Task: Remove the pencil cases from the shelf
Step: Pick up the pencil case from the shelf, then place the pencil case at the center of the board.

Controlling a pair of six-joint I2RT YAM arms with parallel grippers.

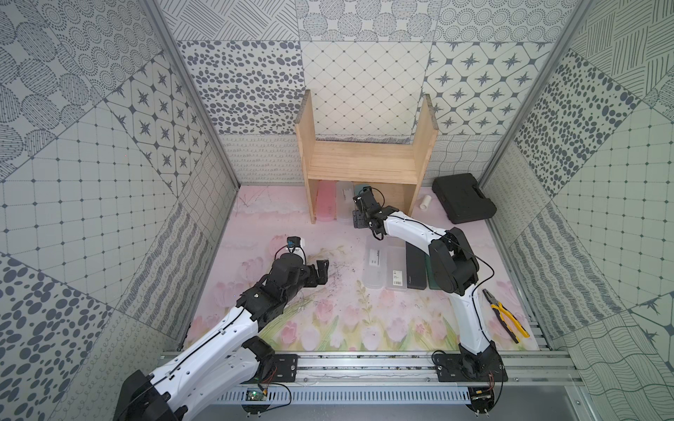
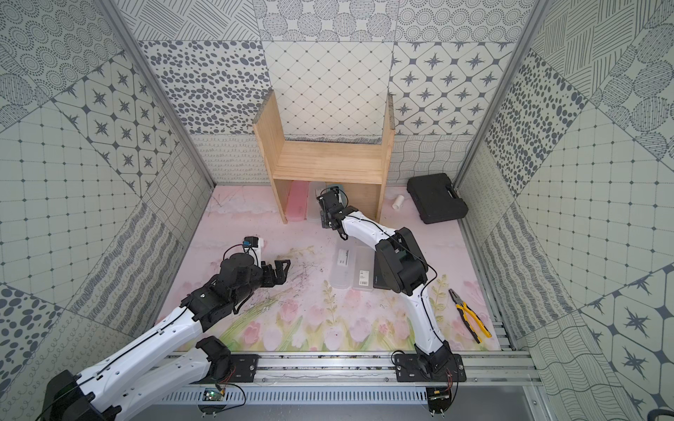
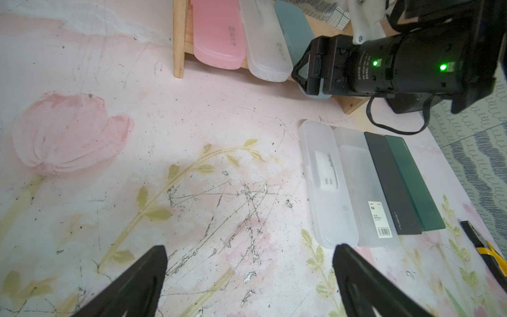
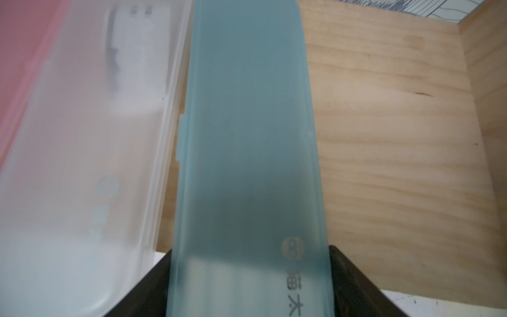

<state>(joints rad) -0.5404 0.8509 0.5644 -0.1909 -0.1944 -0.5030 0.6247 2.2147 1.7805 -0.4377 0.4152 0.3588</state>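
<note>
The light wooden shelf point(image 1: 361, 160) stands at the back of the mat. On its lower board lie a pink pencil case point(image 3: 216, 35), a frosted clear one point(image 3: 266, 44) and a light blue one point(image 3: 295, 38). My right gripper point(image 4: 249, 252) reaches into the shelf front, its jaws pressed against both long sides of the light blue case point(image 4: 247, 137). On the mat lie two frosted clear cases point(image 3: 326, 181) point(image 3: 362, 186), a black one point(image 3: 389, 186) and a dark green one point(image 3: 411, 181), side by side. My left gripper point(image 3: 249, 247) hovers open over bare mat, left of that row.
A large black moulded case point(image 1: 463, 198) and a small white cylinder point(image 1: 425, 202) sit right of the shelf. Yellow-handled pliers point(image 1: 505, 315) lie at the mat's right front. Patterned walls close in both sides and the back. My right arm's elbow hangs over the dark green case.
</note>
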